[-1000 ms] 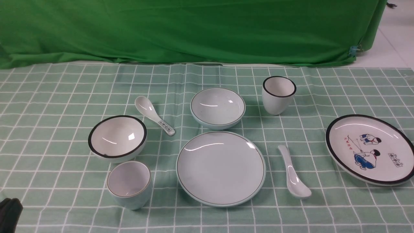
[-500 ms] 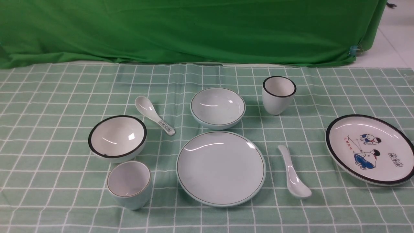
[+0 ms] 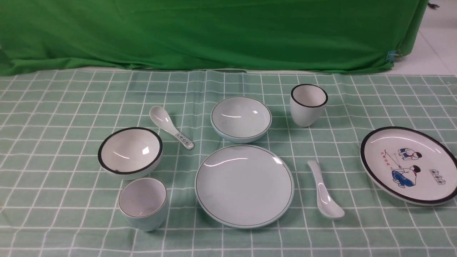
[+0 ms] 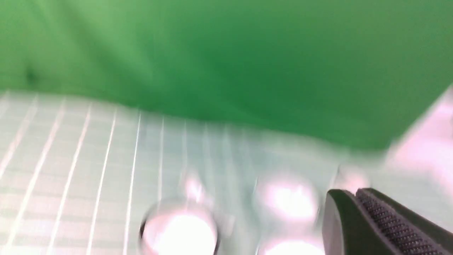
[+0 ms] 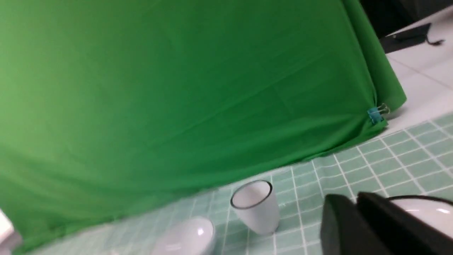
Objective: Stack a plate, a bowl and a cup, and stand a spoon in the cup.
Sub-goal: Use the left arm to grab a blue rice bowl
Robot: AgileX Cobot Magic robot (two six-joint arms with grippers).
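Pale blue cup [image 3: 142, 202], upright, left on checked counter [image 3: 53, 107]. Bowl [image 3: 241, 119] at centre, just behind plate [image 3: 244, 185]. Plain white spoon [image 3: 324, 192] lies right of plate. Left tool [image 4: 368, 219], right tool [image 5: 357, 219]: dark finger parts only, blurred; left shut, opening of the right cannot be told, both empty.

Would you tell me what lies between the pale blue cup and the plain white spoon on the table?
The pale blue plate lies between the pale blue cup and the plain spoon, touching neither; the front view shows this.
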